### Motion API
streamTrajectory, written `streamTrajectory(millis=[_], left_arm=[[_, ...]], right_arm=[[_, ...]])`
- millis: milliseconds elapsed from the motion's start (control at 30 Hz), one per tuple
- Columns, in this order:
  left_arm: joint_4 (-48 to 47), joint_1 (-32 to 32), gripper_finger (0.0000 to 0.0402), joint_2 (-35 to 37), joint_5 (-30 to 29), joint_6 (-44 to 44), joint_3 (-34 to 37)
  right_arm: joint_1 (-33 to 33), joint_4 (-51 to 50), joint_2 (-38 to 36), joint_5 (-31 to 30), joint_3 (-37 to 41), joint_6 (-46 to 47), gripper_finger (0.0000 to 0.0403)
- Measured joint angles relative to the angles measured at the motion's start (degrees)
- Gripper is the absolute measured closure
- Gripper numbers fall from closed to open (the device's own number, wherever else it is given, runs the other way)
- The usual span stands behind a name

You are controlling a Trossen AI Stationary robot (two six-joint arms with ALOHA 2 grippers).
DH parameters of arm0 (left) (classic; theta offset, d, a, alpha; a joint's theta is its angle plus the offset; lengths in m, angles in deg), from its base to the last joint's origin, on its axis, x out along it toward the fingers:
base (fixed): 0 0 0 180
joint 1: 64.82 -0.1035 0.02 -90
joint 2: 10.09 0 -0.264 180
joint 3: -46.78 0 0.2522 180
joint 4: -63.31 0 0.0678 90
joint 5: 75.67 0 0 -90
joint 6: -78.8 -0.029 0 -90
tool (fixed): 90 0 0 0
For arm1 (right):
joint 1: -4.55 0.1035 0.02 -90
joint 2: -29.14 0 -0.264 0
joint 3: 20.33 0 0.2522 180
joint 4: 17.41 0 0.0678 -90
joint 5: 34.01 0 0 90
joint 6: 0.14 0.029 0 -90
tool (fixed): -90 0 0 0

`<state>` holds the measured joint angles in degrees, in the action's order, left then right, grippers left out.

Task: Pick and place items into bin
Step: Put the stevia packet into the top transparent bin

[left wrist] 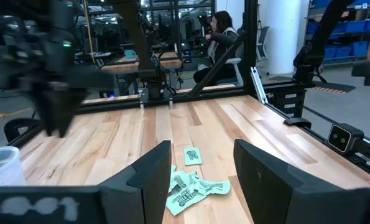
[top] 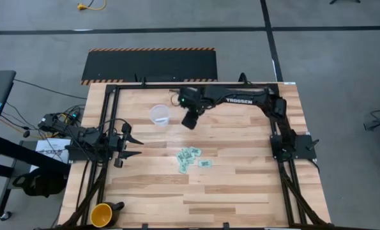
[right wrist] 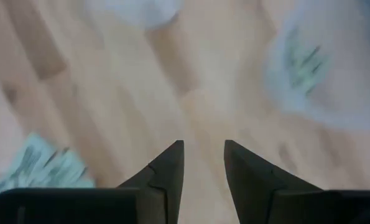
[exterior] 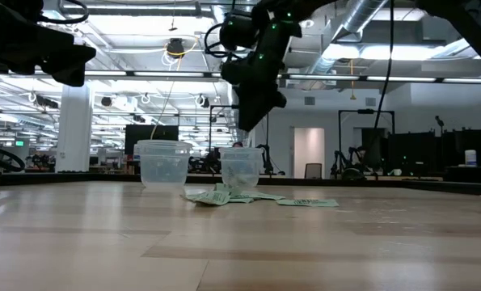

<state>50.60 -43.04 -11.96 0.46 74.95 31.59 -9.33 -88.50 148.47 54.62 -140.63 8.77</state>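
Several small mint-green and white wrapped pieces [top: 191, 158] lie in a loose pile at the table's middle; they also show in the low view [exterior: 224, 196] and the left wrist view [left wrist: 191, 186]. A clear plastic cup [top: 159, 115] stands on the table beyond them. The low view shows a second clear cup [exterior: 240, 167] beside the first [exterior: 161, 164]. In the right wrist view one blurred cup [right wrist: 315, 68] holds green pieces. My right gripper [top: 190, 122] hangs open and empty above the table between cup and pile [right wrist: 203, 149]. My left gripper [top: 137, 145] waits open and empty at the left, pointing toward the pile [left wrist: 200, 155].
A yellow mug [top: 101, 215] stands at the table's near left corner. Black frame rails [top: 106, 128] run along the left and right sides. In the left wrist view a person [left wrist: 222, 37] sits in the room beyond the table. Bare wood lies near the front edge.
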Motion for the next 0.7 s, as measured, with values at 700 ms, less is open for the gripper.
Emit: streamTrajectory(millis=[700], left_arm=[[0.0, 0.0, 0.0235, 0.0, 0.0, 0.0, 0.0]], right_arm=[[21.0, -7.8, -0.1, 4.5, 1.3, 11.4, 0.0295]])
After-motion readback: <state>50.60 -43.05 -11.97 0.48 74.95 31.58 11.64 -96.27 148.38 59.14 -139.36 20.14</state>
